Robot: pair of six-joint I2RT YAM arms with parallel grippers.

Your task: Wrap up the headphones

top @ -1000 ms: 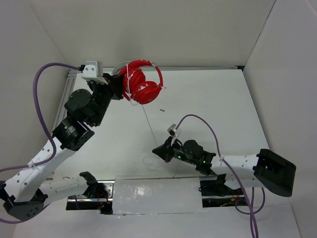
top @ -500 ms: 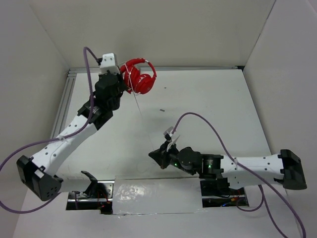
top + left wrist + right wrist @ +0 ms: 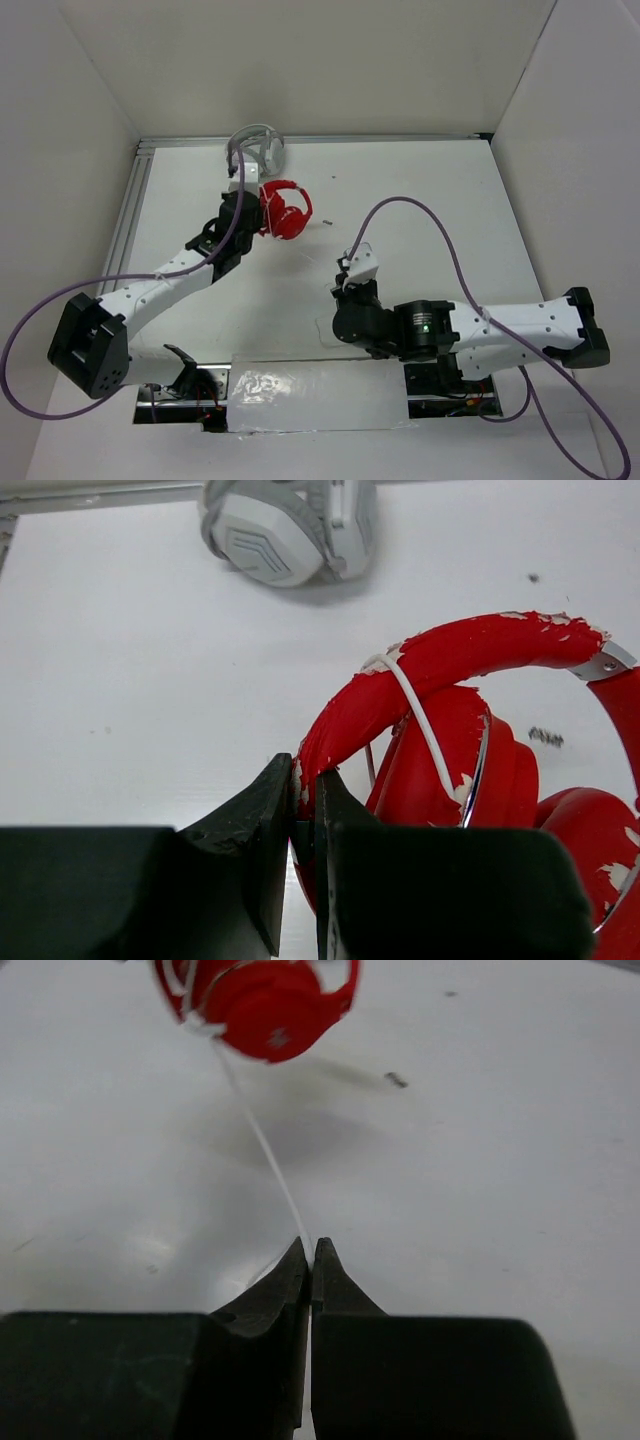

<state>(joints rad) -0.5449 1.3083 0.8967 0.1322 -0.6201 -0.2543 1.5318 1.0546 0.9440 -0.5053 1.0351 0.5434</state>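
One pair of red headphones [image 3: 283,212] sits far-left of the table's [image 3: 430,200] middle, headband clamped btw the left gripper's [image 3: 305,770] nearly closed jaws. The white cable [image 3: 262,1150] loops over the band and runs near-right in a straight line to the right gripper [image 3: 310,1245], whose jaws are pinched together on it. Can't tell whether the cups rest on the table or hang just above it; white-grey headphones [image 3: 285,530] lie just beyond, by the far edge.
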